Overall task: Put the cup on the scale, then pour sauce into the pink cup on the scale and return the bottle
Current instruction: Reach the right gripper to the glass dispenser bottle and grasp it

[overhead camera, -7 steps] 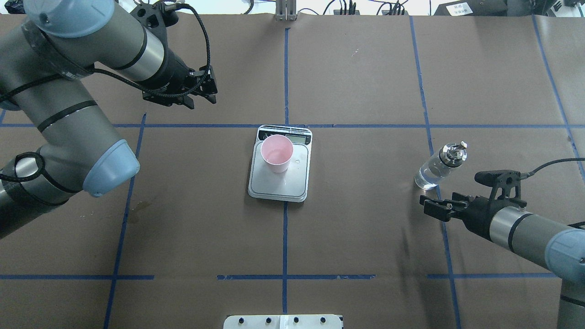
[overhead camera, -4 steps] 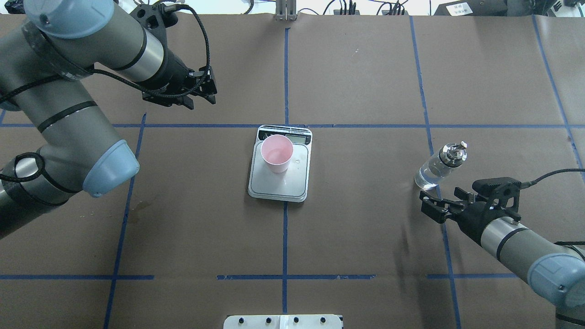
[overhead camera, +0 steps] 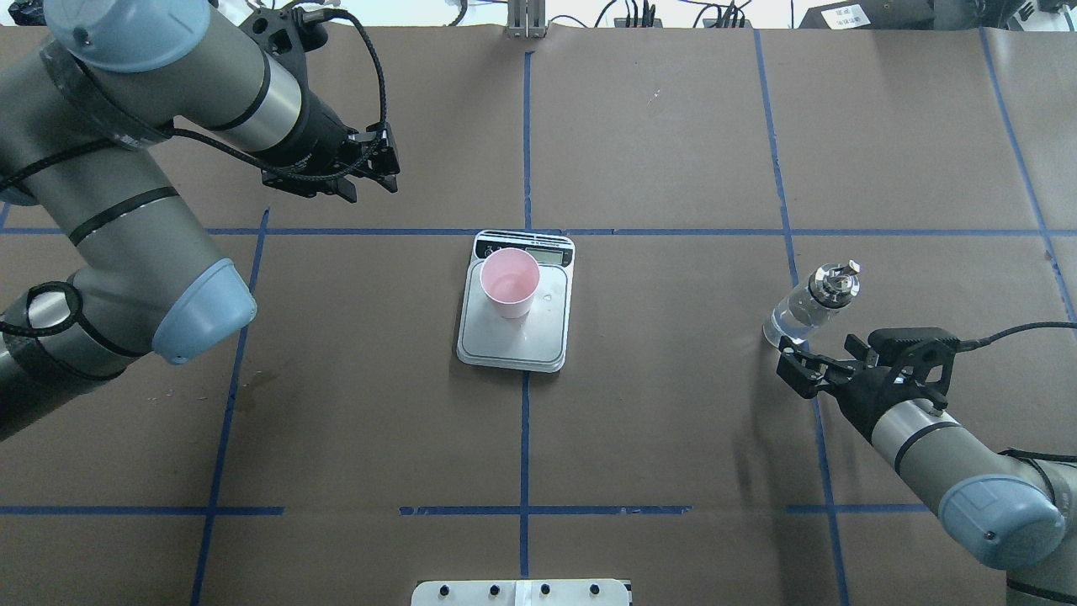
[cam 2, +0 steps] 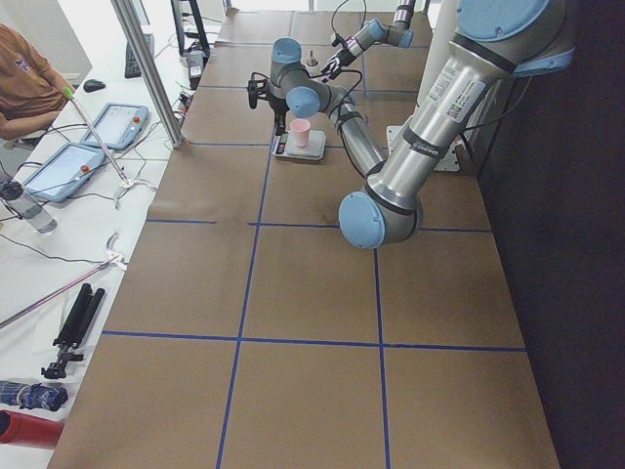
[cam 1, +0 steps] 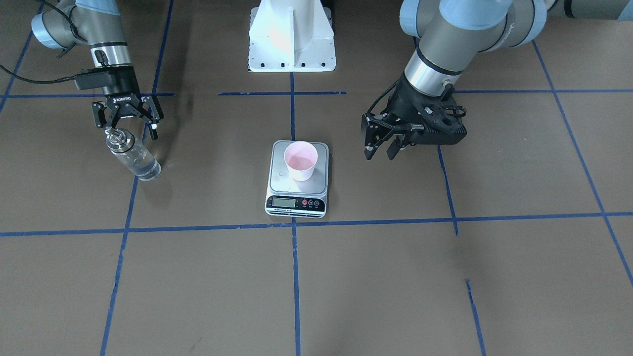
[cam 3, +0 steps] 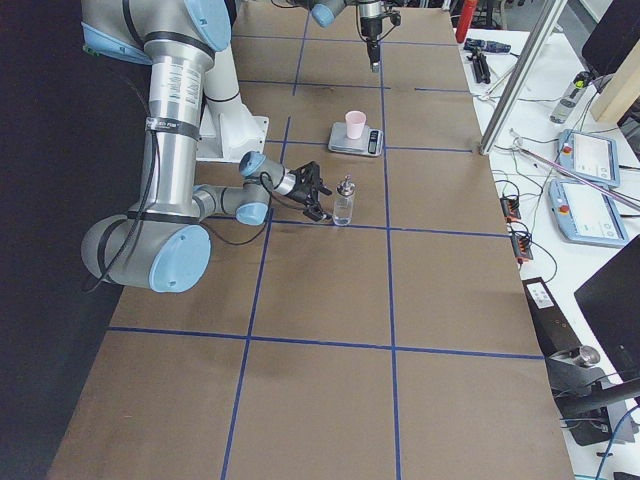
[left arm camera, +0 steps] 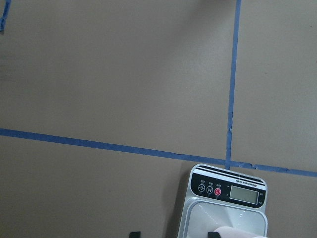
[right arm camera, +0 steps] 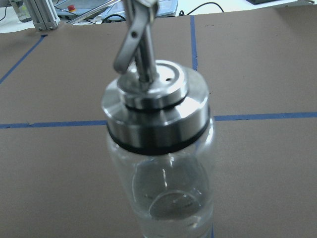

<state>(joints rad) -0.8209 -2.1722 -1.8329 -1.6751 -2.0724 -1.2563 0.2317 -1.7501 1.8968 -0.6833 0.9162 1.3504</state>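
The pink cup (overhead camera: 509,284) stands upright on the scale (overhead camera: 515,343) at the table's middle; both also show in the front view, cup (cam 1: 300,159) and scale (cam 1: 295,201). The glass bottle (overhead camera: 806,308) with its metal spout stands upright on the right, holding clear sauce (overhead camera: 787,326) low down. My right gripper (overhead camera: 814,346) is open, close behind the bottle on the robot's side, and does not hold it; the bottle (right arm camera: 159,148) fills the right wrist view. My left gripper (overhead camera: 372,178) is open and empty, hovering far left of the scale.
The white robot base (cam 1: 292,39) stands at the table's near edge. Blue tape lines cross the brown table. A side bench with tablets (cam 2: 68,166) and an operator lies beyond the far edge. A small wet spot (overhead camera: 550,296) lies on the scale platform.
My right gripper has moved forward towards the bottle and its arm has swung round behind it. The left arm, cup, scale and bottle have not moved.
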